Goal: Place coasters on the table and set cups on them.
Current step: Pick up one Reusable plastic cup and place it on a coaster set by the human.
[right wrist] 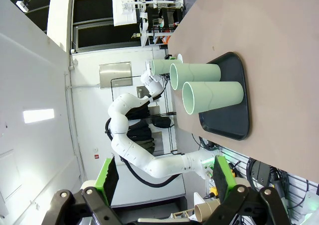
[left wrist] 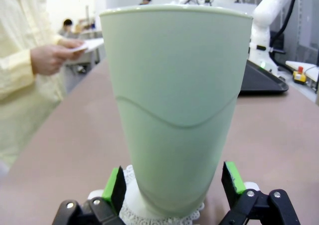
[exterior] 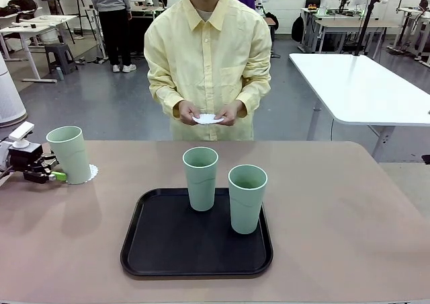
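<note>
My left gripper [left wrist: 173,182] stands wide open either side of the cup [left wrist: 174,100], which sits on its coaster [left wrist: 130,212] near the table's [left wrist: 279,135] left edge (nothing gripped). I'd back straight out without brushing it. My right gripper [right wrist: 167,177] hangs open, empty.

The desk [exterior: 336,203] has a matte tan-pink top with rounded corners. A black tray [exterior: 161,243] lies flat around the middle, toward the near edge. Well apart at the left lies a white lacy coaster [exterior: 93,172] — mostly covered by an upright pale-green cup [exterior: 69,154].
</note>
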`<state>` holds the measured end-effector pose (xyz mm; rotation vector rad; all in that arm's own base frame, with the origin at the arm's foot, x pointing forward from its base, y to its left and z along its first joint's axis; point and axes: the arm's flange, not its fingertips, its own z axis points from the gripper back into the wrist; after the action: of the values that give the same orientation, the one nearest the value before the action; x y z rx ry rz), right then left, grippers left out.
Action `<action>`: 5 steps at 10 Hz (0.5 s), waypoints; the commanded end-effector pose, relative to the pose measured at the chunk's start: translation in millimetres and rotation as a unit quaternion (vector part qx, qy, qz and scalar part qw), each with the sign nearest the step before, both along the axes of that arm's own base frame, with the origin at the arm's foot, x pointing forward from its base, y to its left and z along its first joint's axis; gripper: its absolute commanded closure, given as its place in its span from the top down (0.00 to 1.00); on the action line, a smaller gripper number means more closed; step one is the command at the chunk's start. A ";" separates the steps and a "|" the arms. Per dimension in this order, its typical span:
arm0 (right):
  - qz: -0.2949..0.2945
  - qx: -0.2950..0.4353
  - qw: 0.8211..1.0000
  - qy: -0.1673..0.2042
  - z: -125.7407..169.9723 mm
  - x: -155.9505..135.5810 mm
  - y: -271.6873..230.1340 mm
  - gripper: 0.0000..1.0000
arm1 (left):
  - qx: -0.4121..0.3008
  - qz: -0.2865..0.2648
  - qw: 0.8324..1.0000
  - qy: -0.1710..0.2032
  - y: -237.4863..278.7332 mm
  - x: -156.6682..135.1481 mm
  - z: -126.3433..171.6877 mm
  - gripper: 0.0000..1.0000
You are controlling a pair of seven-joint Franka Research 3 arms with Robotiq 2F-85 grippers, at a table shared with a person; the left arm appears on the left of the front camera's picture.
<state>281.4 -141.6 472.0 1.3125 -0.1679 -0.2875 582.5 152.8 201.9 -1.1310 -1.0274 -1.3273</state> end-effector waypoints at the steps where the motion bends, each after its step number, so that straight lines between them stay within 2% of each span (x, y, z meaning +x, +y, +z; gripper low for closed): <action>1: 0.000 0.003 1.000 -0.003 0.8 0.1 0.3 1.00 | 0.015 -0.003 1.000 0.006 4.7 -2.4 14.2 1.00; 5: 0.000 0.003 1.000 -0.003 0.8 0.1 0.3 1.00 | 0.031 0.010 0.999 0.004 12.9 -3.8 28.3 1.00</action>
<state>281.4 -141.6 472.0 1.3125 -0.1679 -0.2875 584.2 165.1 222.9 -1.0903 -1.0253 -1.3262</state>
